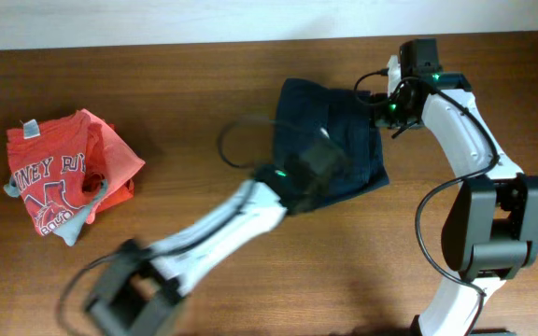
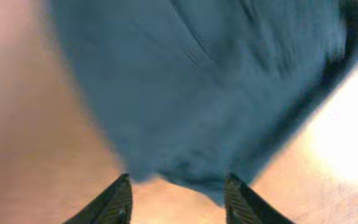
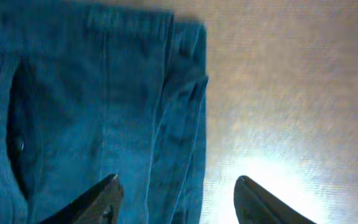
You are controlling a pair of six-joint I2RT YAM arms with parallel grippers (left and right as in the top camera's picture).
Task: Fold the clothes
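Observation:
The dark navy shorts (image 1: 339, 131) lie folded at the middle back of the wooden table. My left gripper (image 1: 311, 163) hovers over their front edge, blurred; in the left wrist view its fingers (image 2: 178, 193) are open and empty, with the blue fabric (image 2: 216, 81) just beyond the tips. My right gripper (image 1: 386, 110) is at the shorts' far right edge. In the right wrist view its fingers (image 3: 178, 198) are open and straddle the layered edge of the shorts (image 3: 92, 112), one finger over cloth, one over bare table.
A crumpled red printed T-shirt (image 1: 63, 173) lies at the left of the table. A pale wall strip (image 1: 157, 19) runs along the table's back edge. The right arm's base (image 1: 401, 334) stands at the right.

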